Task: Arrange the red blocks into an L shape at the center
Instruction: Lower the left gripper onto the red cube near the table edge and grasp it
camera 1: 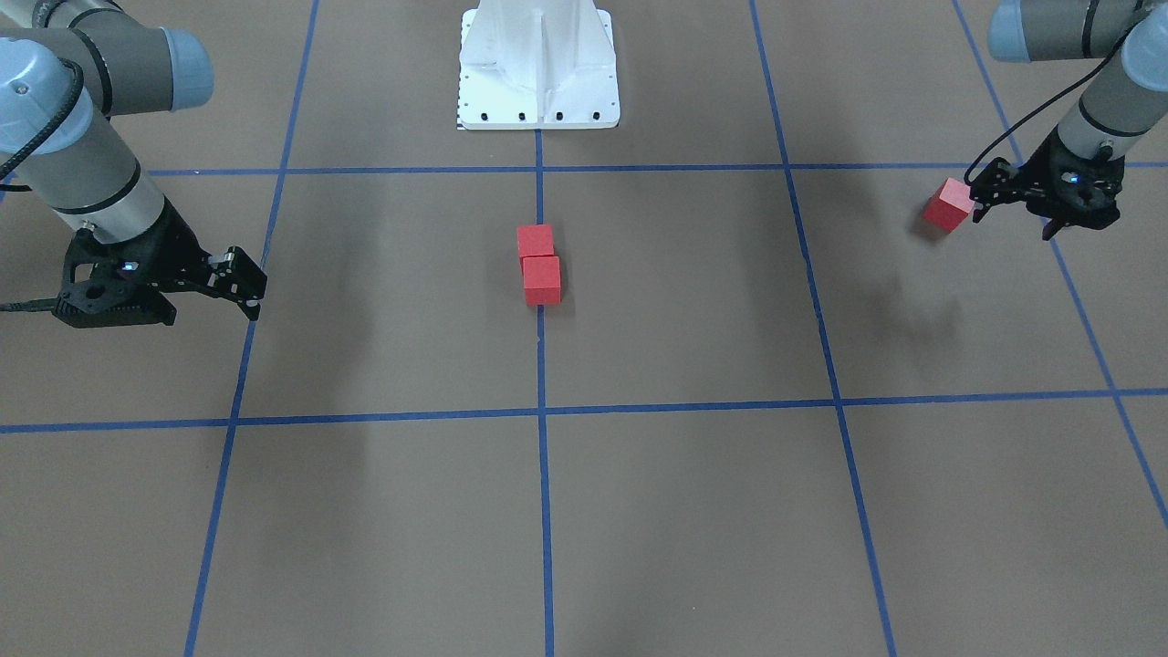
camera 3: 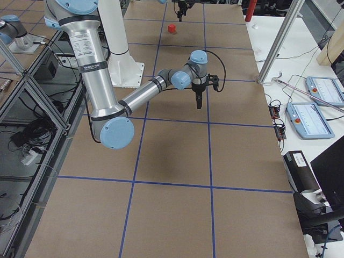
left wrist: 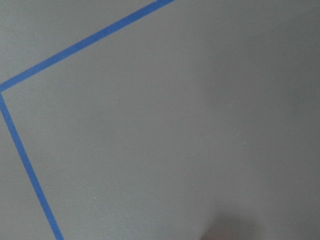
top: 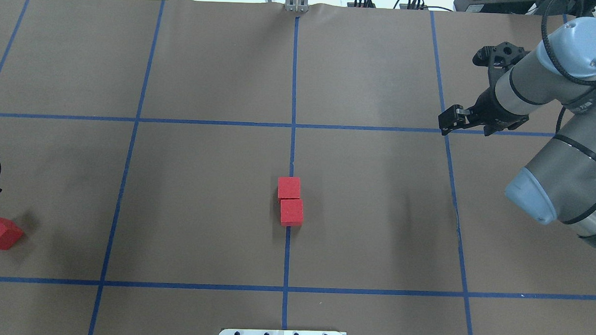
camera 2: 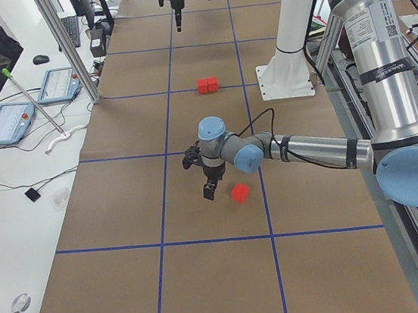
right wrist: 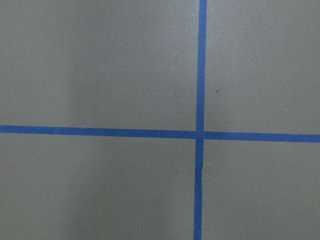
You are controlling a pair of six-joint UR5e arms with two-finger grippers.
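While two red blocks (camera 1: pixel 538 265) touch, third (camera 1: pixel 947 203) lies apart.

**Count: Three Blocks, Two Arms, Two Grippers**

Blocks: three, all red cubes. These are the first block (top: pixel 289 188), the second block (top: pixel 291 212) and the third block (top: pixel 0 233).

Arms: two, the left arm (camera 1: pixel 1109 91) and the right arm (camera 1: pixel 82 164).

Grippers: two, one on each arm, the left gripper (camera 1: pixel 984 196) and the right gripper (camera 1: pixel 248 297).

Base plate (camera 1: pixel 538 100): one, white.

Tablets: two on the side bench, one tablet (camera 2: pixel 7 124) and another tablet (camera 2: pixel 59 83).

Mouse (camera 2: pixel 43 58): one.
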